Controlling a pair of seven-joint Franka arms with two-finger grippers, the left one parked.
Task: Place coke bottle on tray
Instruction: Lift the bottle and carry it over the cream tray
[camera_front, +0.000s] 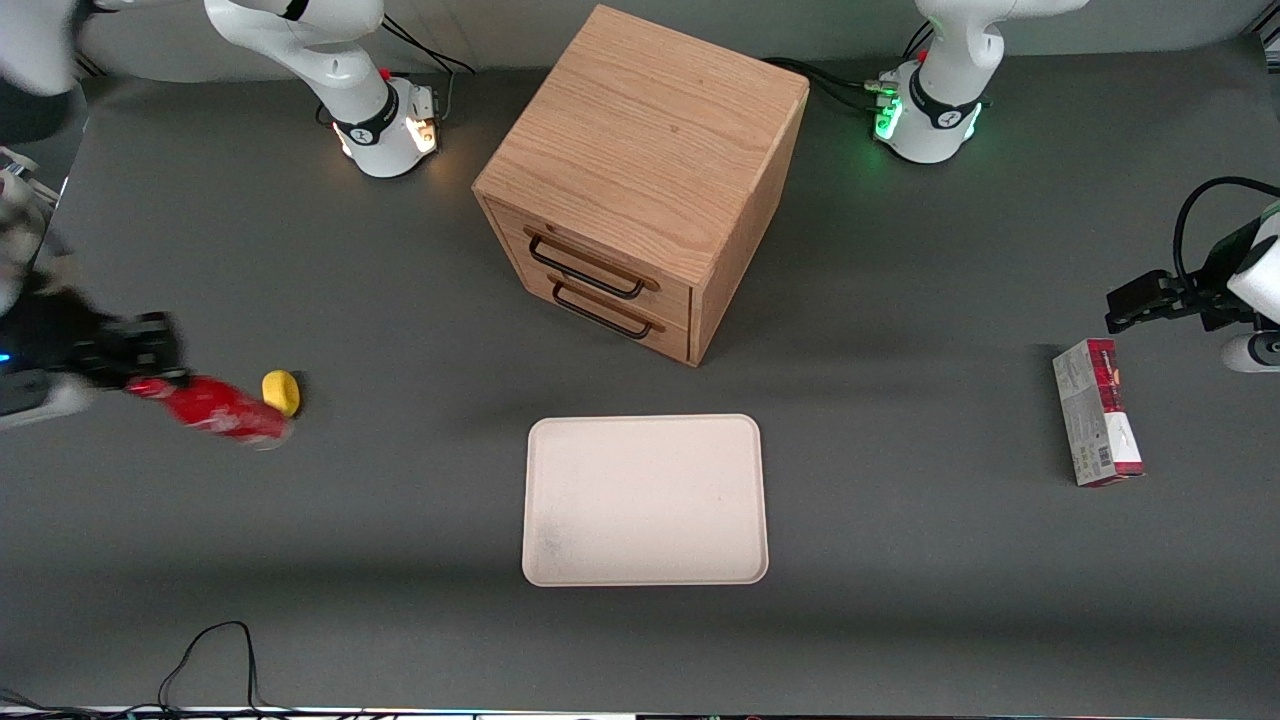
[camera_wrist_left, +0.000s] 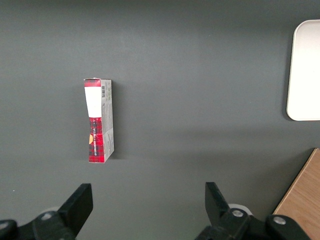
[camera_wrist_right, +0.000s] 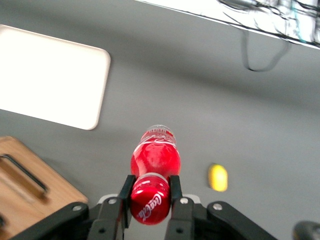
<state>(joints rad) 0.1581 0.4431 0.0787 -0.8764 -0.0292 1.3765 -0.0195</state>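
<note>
— Red plastic between black fingers (camera_wrist_right: 175, 192): is the gripper (camera_front: 150, 362) pinching that bottle?

— Yes. The gripper, at the working arm's end of the table, is closed on the neck of the one coke bottle (camera_front: 222, 413), just below the cap; the bottle tilts, its base clear of the table in the wrist view.

— And beside it?

— One small, rounded yellow object (camera_front: 281, 392), smooth, just beside the bottle in the front view.

— Then?

— One tray (camera_front: 645, 500) — cream, matte, flat, rounded corners, low rim — lying well apart from the bottle, nearer the front camera than the one wooden cabinet (camera_front: 640, 180), an oak-grained box with two drawers and two dark wire handles.

— Last?

— One rectangular red-and-grey carton (camera_front: 1097, 412), lying flat toward the parked arm's end.
</note>
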